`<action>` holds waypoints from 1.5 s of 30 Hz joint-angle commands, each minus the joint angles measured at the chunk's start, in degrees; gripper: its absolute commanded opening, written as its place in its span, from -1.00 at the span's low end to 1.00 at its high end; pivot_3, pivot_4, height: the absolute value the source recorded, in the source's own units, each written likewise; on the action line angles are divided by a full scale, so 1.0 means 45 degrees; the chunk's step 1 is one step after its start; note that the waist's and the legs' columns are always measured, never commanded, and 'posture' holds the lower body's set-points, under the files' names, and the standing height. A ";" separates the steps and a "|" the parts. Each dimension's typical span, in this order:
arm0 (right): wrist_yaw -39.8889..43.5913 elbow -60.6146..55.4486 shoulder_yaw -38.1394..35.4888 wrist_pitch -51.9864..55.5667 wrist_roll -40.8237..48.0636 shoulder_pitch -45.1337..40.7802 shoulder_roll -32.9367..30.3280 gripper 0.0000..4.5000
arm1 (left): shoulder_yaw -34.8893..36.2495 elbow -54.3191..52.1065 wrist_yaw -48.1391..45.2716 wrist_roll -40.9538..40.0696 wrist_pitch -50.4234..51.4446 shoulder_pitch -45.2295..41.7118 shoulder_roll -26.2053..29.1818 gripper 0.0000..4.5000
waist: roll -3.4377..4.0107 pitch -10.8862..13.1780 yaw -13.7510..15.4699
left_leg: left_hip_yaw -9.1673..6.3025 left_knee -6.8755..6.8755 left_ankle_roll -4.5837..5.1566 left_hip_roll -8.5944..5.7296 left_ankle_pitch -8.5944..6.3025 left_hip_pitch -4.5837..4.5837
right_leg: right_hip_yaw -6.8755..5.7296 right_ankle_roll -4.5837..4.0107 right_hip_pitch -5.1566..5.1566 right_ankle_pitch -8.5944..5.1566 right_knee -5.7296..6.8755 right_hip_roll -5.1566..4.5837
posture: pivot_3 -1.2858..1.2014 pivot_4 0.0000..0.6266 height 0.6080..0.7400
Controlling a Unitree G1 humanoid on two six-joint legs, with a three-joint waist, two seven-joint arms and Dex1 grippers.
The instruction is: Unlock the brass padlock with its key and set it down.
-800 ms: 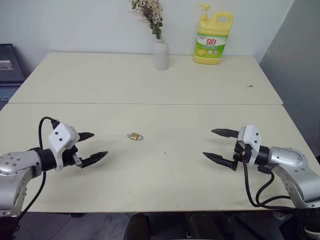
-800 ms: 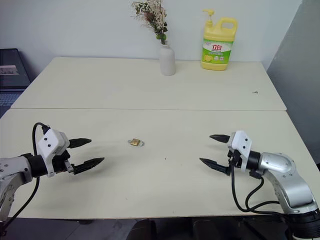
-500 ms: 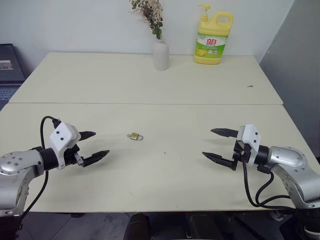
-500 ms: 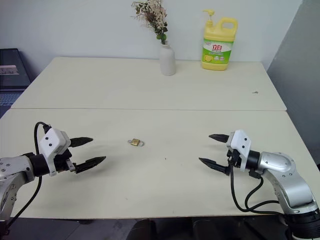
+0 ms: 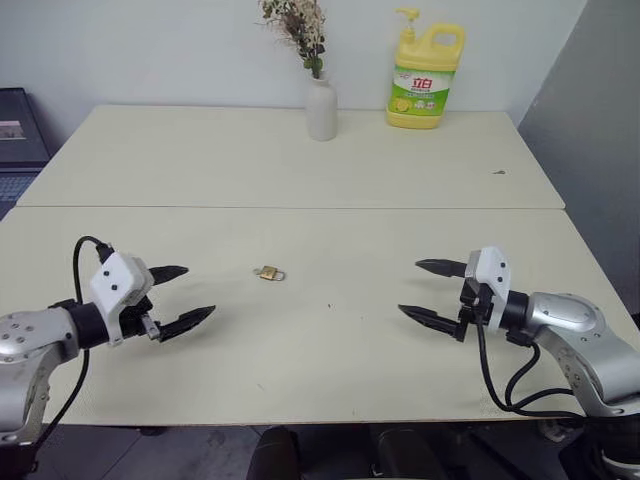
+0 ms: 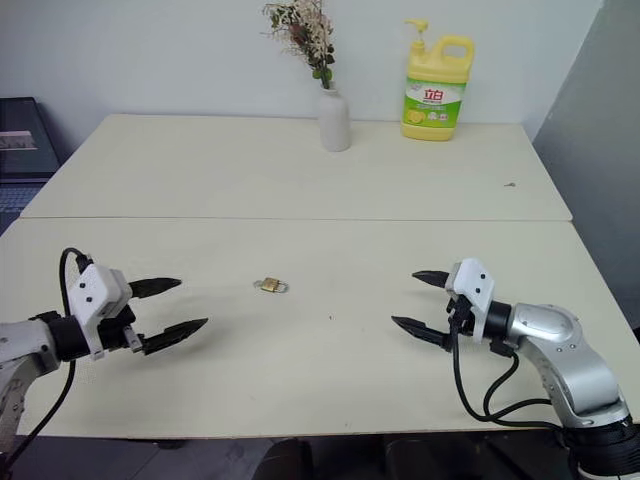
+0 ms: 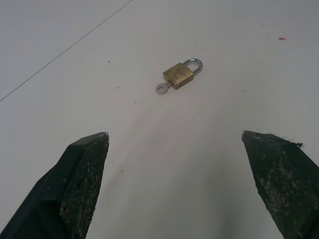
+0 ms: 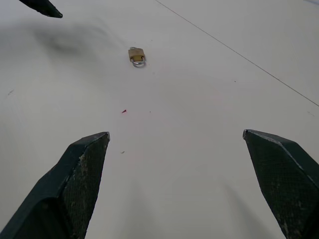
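Note:
The brass padlock (image 5: 268, 272) lies flat on the cream table (image 5: 330, 350), a small golden body with a silvery shackle. In the left wrist view the padlock (image 7: 179, 75) has its key (image 7: 162, 88) sticking out of the bottom end. My left gripper (image 5: 192, 295) hovers open to the left of the padlock, pointing toward it, a short gap away. My right gripper (image 5: 422, 292) hovers open well to the right, also pointing inward. The right wrist view shows the padlock (image 8: 136, 54) far ahead between open fingers. Nothing is held.
A white vase (image 5: 321, 108) with dried flowers and a yellow detergent bottle (image 5: 425, 72) stand at the table's far edge. A seam (image 5: 300, 208) runs across the table between its two halves. A dark laptop (image 5: 18, 140) sits beyond the left edge.
The left gripper has drifted slightly left. The right gripper has edged a little left toward the padlock. The padlock has not moved.

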 commanded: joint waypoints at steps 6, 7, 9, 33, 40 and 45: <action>-0.0513 -0.0883 0.1674 0.1492 -0.0575 -0.1531 0.0433 1.00 | 0.0787 0.0069 -0.0870 -0.0580 0.0405 0.0131 0.0702 0.99 | 0.0000 0.0000 -0.0036 | 0.0000 0.0006 0.0000 0.0003 0.0000 0.0003 | 0.0001 0.0003 -0.0002 0.0002 0.0008 0.0003 | 0.03 -0.52 1.00; -0.0629 -0.0847 0.2119 0.1565 -0.0899 -0.1833 0.0583 1.00 | 0.0774 0.0249 -0.0915 -0.0491 0.0359 0.0092 0.0780 0.99 | 0.0000 0.0000 -0.0045 | 0.0001 0.0005 0.0000 0.0004 0.0000 0.0005 | 0.0004 0.0003 -0.0003 0.0002 0.0012 0.0005 | 0.03 -0.52 1.00; -0.1139 -0.0319 0.3319 0.2105 -0.1712 -0.2830 0.1336 1.00 | 0.0709 0.0730 -0.0893 -0.0366 0.0282 -0.0249 0.0919 0.99 | 0.0001 -0.0001 -0.0069 | 0.0000 0.0005 0.0000 0.0007 0.0000 0.0008 | 0.0004 0.0002 -0.0005 0.0002 0.0016 0.0007 | 0.03 -0.52 1.00; -0.4679 1.2930 0.4942 -0.0555 -0.5177 -0.9622 1.0253 1.00 | 0.0504 0.0441 -0.1423 -0.0387 0.0759 -0.0298 0.1149 0.99 | -0.0059 -0.0037 -0.0258 | 0.0006 0.0003 -0.0002 0.0014 0.0001 -0.0027 | -0.0012 -0.0145 -0.0141 -0.0006 0.0224 0.0016 | 0.03 -0.52 1.00; -0.4670 1.5212 0.4916 -0.2218 -0.5808 -1.0297 1.0921 1.00 | 0.0250 0.0414 -0.1298 -0.0345 0.0752 -0.0467 0.1097 0.99 | -0.0058 -0.0037 -0.0352 | 0.0004 0.0003 -0.0001 0.0011 0.0001 -0.0025 | -0.0011 -0.0144 -0.0139 -0.0006 0.0226 0.0013 | 0.03 -0.52 1.00; -0.4740 1.5967 0.4882 -0.3012 -0.6026 -1.0388 1.1231 1.00 | 0.0166 0.0426 -0.1298 -0.0349 0.0735 -0.0538 0.1108 0.99 | -0.0059 -0.0038 -0.0356 | 0.0000 0.0003 -0.0001 0.0012 0.0001 -0.0016 | -0.0014 -0.0144 -0.0134 -0.0006 0.0232 0.0014 | 0.03 -0.52 1.00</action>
